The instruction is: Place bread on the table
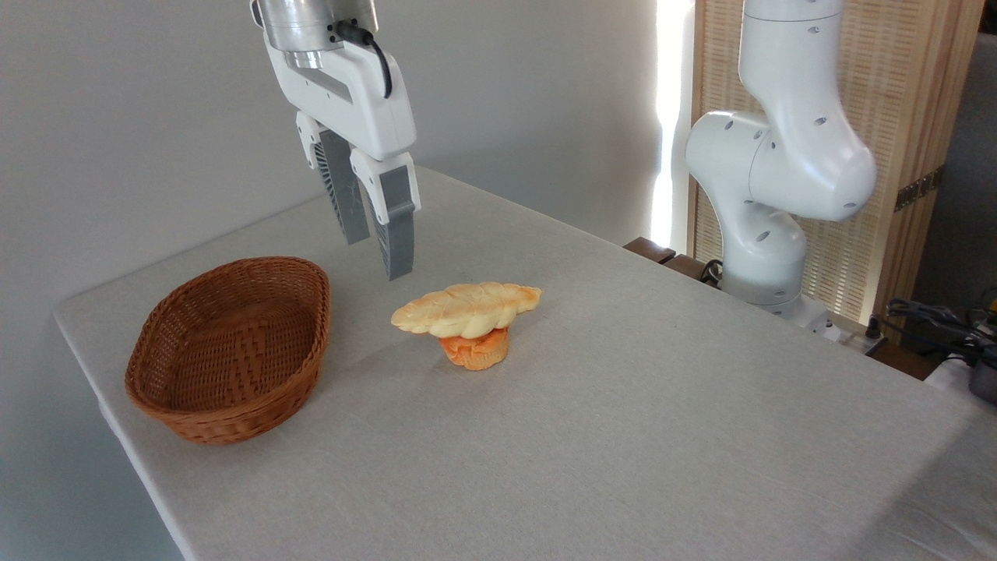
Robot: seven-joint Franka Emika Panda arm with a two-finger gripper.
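The counter (623,436) is a large top under plain light-grey cloth, with a rounded corner at the left. On its left part stands a brown oval wicker basket (230,351), open side up. Near the middle, well apart from the basket, a small orange muffin (475,351) sits directly on the cloth, and the bread (465,308), a long pale-golden braided loaf, lies across the muffin's top with both ends clear of the cloth.
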